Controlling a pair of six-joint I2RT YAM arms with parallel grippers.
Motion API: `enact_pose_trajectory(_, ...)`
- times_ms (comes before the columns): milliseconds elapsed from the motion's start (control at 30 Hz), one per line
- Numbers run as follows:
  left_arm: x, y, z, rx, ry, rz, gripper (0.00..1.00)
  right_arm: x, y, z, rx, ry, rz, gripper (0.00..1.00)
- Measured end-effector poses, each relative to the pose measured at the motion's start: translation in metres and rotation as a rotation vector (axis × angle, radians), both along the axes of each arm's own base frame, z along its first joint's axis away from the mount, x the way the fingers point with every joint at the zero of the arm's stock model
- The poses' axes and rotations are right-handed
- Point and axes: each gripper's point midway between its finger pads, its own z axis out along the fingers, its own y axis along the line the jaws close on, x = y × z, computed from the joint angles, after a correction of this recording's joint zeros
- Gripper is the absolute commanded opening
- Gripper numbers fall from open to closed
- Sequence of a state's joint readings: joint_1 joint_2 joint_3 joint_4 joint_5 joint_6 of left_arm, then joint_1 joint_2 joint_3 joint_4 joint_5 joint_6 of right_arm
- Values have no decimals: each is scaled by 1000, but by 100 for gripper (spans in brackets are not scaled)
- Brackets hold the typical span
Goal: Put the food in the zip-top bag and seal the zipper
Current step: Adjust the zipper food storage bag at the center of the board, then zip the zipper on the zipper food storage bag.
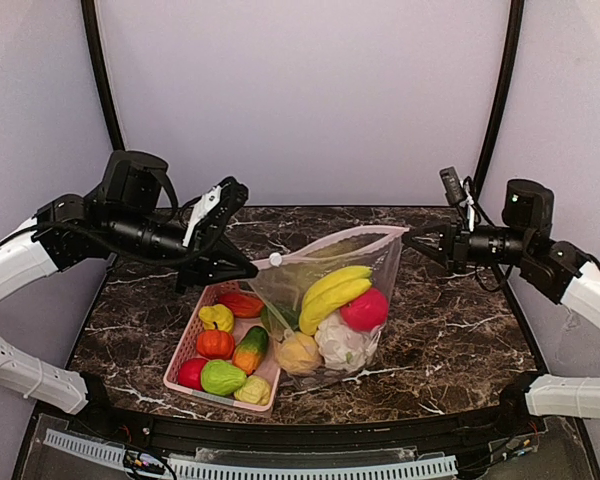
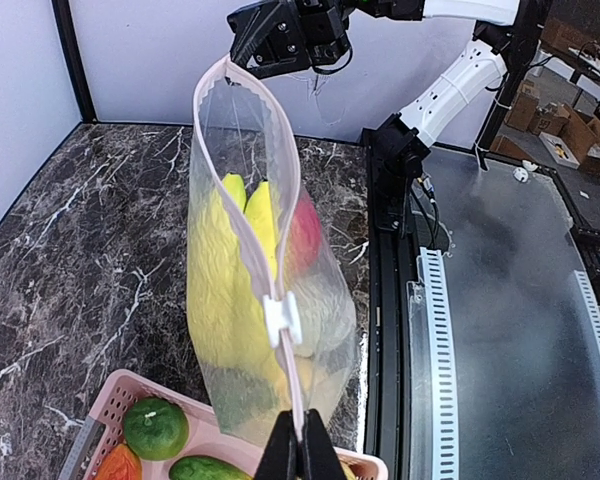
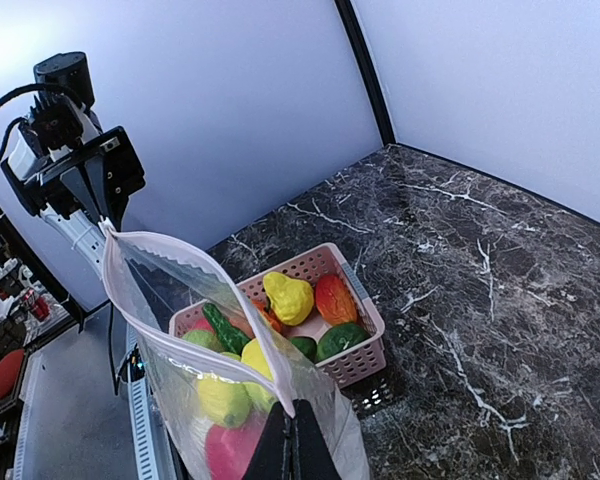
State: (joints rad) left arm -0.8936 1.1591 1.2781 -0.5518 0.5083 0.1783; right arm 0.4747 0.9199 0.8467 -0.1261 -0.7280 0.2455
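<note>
Left claw (image 1: 250, 268) and right claw (image 1: 412, 238) were each clamped on an end of the zip-top bag (image 1: 315, 262), zipper (image 1: 345, 237) stretched left-right between them and gaping, slider (image 1: 275, 259) just beside the left claw, belly full of food (image 1: 332, 293) on the worktop (image 1: 450, 340) right of the basket (image 1: 183, 352).

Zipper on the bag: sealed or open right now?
Mostly open. The slider sits near the left gripper, and from there the zipper's two strips gape apart toward the right gripper.
</note>
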Motion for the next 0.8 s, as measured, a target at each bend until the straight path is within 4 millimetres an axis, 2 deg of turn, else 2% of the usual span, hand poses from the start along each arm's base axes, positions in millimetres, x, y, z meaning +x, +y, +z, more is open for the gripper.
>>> enact_pose_trajectory(33, 0, -1, -1, -1, 1, -2, 1, -2, -1, 0, -4, -2, 1, 11)
enact_pose_trajectory(100, 0, -2, -3, 1, 8, -11, 1, -5, -3, -4, -27, 3, 1, 44)
enact_pose_trajectory(133, -1, -3, -4, 2, 12, -14, 1, -4, -3, -5, -36, 11, -1, 57)
enact_pose_trajectory(167, -1, -4, -5, 3, 18, -21, 1, -4, -4, -7, -52, 22, -5, 67)
enact_pose_trajectory(267, -3, -6, -8, 4, 28, -36, 1, -3, -4, 0, -87, 16, -3, 84)
enact_pose_trajectory(367, -5, -7, -11, 3, 31, -52, 1, -7, 1, 23, -97, -35, 21, 88)
enact_pose_trajectory(533, -8, -7, -12, 1, 29, -70, 1, -22, 25, 57, -98, -128, 116, 90)
enact_pose_trajectory(633, -9, -7, -13, 1, 29, -78, 1, -27, 45, 63, -110, -152, 184, 88)
enact_pose_trajectory(800, -10, -7, -13, 1, 27, -85, 1, -38, 85, 59, -145, -159, 309, 79)
